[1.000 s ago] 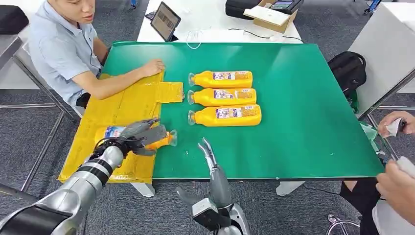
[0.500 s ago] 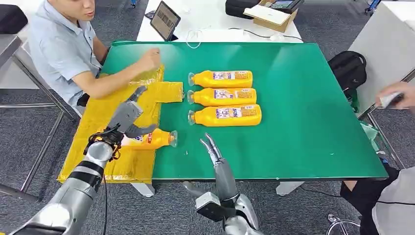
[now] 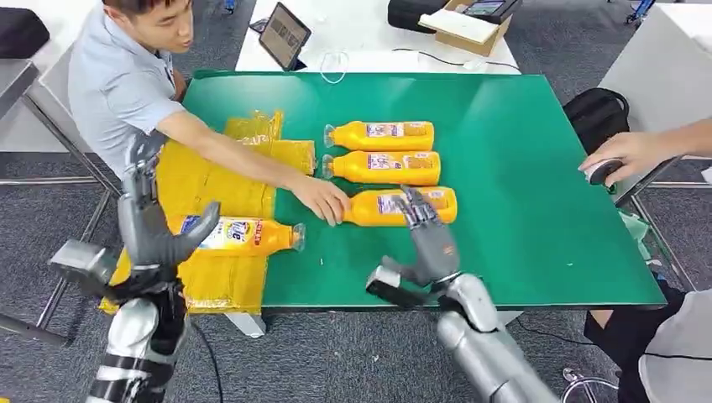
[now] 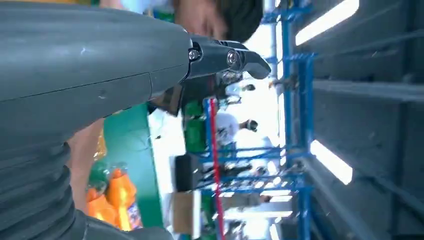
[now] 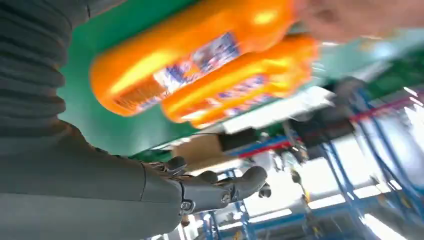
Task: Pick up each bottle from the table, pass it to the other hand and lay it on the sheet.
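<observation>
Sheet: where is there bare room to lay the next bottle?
The yellow sheet is bare between the laid bottle and the person's arm, and at its near end. The green table is open right of the three bottles; the person's hand crowds their caps.

Orange bottles (image 3: 382, 135) with white-and-blue labels, yellow sheet (image 3: 210, 185), bright green table (image 3: 520, 185), grey carpet (image 3: 42, 227), person's light-blue shirt (image 3: 113, 88).

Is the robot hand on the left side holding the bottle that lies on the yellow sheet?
No, the left robot hand is raised and holds nothing, while the bottle lies alone on the yellow sheet.
</observation>
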Controlling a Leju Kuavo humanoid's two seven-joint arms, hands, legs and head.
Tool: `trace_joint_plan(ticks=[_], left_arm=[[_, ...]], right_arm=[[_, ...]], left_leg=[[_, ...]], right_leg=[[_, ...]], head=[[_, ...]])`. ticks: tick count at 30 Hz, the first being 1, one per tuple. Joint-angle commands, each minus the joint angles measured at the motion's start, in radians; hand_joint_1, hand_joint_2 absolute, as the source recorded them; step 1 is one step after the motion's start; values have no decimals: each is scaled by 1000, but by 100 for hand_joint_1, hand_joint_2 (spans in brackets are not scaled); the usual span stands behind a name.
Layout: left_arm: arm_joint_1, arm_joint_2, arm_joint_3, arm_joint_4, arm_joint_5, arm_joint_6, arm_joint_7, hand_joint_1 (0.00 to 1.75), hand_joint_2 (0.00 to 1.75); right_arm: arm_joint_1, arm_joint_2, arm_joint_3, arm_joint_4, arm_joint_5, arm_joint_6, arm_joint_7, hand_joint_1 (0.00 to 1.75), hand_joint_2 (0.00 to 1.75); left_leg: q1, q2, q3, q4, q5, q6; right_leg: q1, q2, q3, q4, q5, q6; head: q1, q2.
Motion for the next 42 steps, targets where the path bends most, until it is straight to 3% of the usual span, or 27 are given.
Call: trace_joint_plan(ticks=[1,14,27,34,38,39,40,41,42], left_arm=[[174,-47,-3,-171,-69,142,-36,0,175],[167,-44,-3,-170,-70,144,-36,0,175],[183,-9,-43,-156,-184,235,11,0,175],[237,-3,-23,-182,-198,243,26,0,175],[231,-9,-2,-165,-209,258,18,0,175],[226,-9,-3,-155,-205,249,21,0,175],[223,-10,-3,-151,-205,247,20,0,175],[218,-12,-5,-143,-208,246,17,0,175],[216,-12,-6,-140,-211,247,16,0,175]], right_arm=[[-195,-56,-50,398,56,73,21,0,175],[-195,-49,-49,399,58,70,24,0,175],[-218,-25,8,467,110,155,27,0,175],[-319,-45,106,602,217,344,243,0,175],[-349,-47,133,620,243,392,263,0,175],[-351,-48,136,622,243,401,255,31,175],[-353,-49,137,624,242,409,252,138,175],[-355,-51,143,625,242,418,243,166,175],[-358,-51,142,627,239,420,242,175,175]], left_leg=[[0,3,5,0,-3,-1],[1,0,2,0,-2,-1],[1,1,1,-1,-1,-1],[1,3,4,0,-2,-1],[1,1,7,-1,-1,-1],[1,0,8,-1,-1,-1],[1,-1,9,-1,-1,-1],[1,-1,8,-1,0,-1],[1,0,7,-1,0,-1]], right_leg=[[0,3,4,0,-2,-2],[1,1,2,0,-1,-2],[1,1,0,0,-1,-1],[1,3,3,1,-1,-2],[1,1,5,0,-1,-2],[1,0,6,-1,-1,-2],[1,-1,7,-1,-1,-3],[1,-1,7,-1,-1,-2],[1,0,6,-1,-1,-2]], head=[[0,0],[0,0],[0,0],[0,0],[0,0],[1,0],[1,0],[0,0],[1,0]])
